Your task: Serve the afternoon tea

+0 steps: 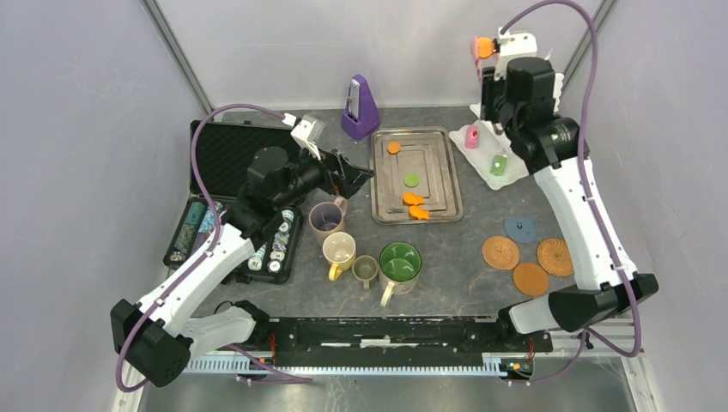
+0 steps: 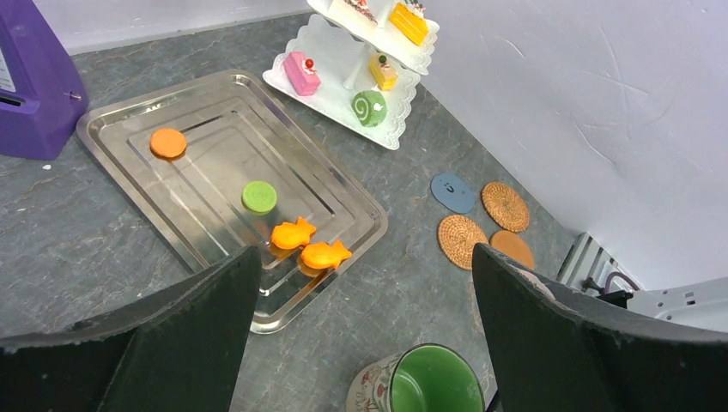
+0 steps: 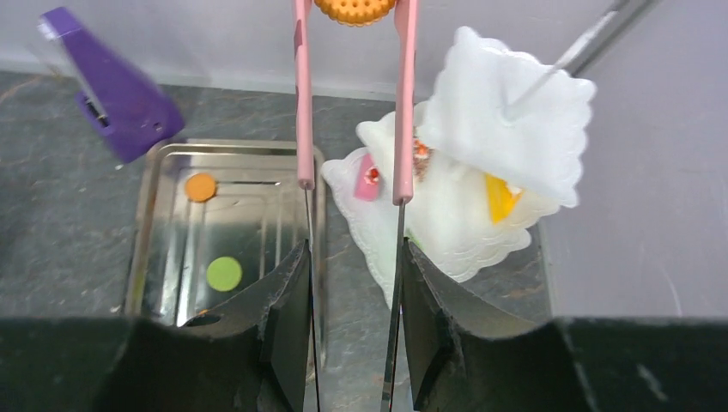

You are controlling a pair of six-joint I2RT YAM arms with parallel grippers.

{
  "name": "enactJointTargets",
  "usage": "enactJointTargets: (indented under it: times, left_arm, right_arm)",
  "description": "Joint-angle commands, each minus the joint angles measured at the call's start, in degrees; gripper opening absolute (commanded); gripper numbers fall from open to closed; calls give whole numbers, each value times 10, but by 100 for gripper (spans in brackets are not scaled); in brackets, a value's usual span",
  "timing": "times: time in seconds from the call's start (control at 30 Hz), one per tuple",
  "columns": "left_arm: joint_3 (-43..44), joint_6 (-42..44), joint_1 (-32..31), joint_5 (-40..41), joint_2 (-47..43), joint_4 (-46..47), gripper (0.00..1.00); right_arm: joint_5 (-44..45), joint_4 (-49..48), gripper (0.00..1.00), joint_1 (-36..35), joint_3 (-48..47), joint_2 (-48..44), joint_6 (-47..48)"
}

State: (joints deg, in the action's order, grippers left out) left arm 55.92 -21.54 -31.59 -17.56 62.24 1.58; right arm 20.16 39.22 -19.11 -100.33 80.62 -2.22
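My right gripper [image 3: 354, 257] is shut on pink-tipped tongs [image 3: 302, 103], raised high beside the white three-tier stand [image 3: 515, 112]. The tongs' tips pinch an orange round biscuit [image 3: 354, 9], seen from the top camera as a biscuit [image 1: 485, 47] above the stand [image 1: 494, 167]. On the steel tray [image 1: 382, 142] lie an orange disc [image 1: 394, 148], a green disc [image 1: 412, 180] and two orange fish [image 1: 415, 206]. My left gripper [image 2: 365, 266] hangs open and empty over the table just left of the tray, beyond the big green mug [image 2: 433, 382]. Mauve [image 1: 326, 219], yellow [image 1: 339, 251] and olive [image 1: 366, 270] mugs stand close by.
A purple metronome [image 1: 360, 107] stands behind the tray. An open black case [image 1: 223, 163] with striped chips lies at the left under my left arm. Three cork coasters [image 1: 500, 252] and a blue disc [image 1: 519, 227] lie at the right front. Grey walls close in the sides.
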Motion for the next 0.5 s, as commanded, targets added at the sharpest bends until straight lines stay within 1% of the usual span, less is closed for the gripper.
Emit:
enactJointTargets:
  times: [0.0, 0.1, 0.17, 0.47]
  left_arm:
    - [18, 5, -4, 5, -6, 5, 98]
    - [17, 5, -9, 5, -7, 4, 98]
    - [17, 7, -13, 8, -6, 3, 98]
    - [19, 8, -16, 7, 0, 2, 99]
  right_arm:
    - [-17, 51, 32, 58, -60, 36, 8]
    - [-65, 60, 32, 98, -75, 46, 1]
    - [-79, 67, 32, 111, -79, 49, 1]
    - [-75, 69, 33, 150, -67, 57, 9]
